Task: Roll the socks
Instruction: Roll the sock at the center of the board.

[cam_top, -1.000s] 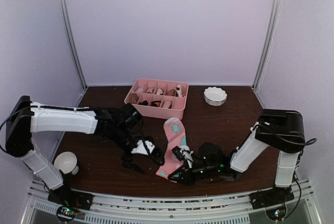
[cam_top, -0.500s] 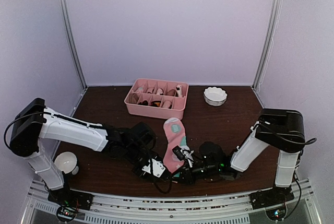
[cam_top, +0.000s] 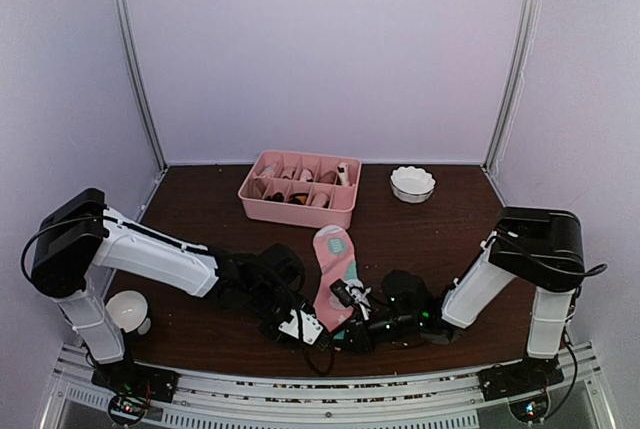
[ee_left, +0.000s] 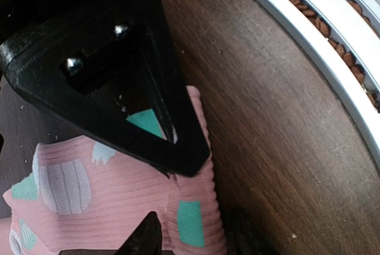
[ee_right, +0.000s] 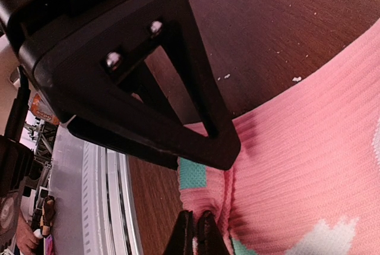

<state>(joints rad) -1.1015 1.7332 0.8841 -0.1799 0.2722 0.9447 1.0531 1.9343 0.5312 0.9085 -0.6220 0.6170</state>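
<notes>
Left arm (cam_top: 160, 254) and right arm (cam_top: 478, 289) reach inward; right jaws shut, left jaws apart.

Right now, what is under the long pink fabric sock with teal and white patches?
Beneath the pink sock only the dark brown table shows, along its edges. The left gripper and right gripper cover its near end, hiding whatever lies beneath.

one pink sock (cam_top: 335, 264), one tray (cam_top: 296, 212), two white bowls (cam_top: 412, 183) (cam_top: 126, 310).
</notes>
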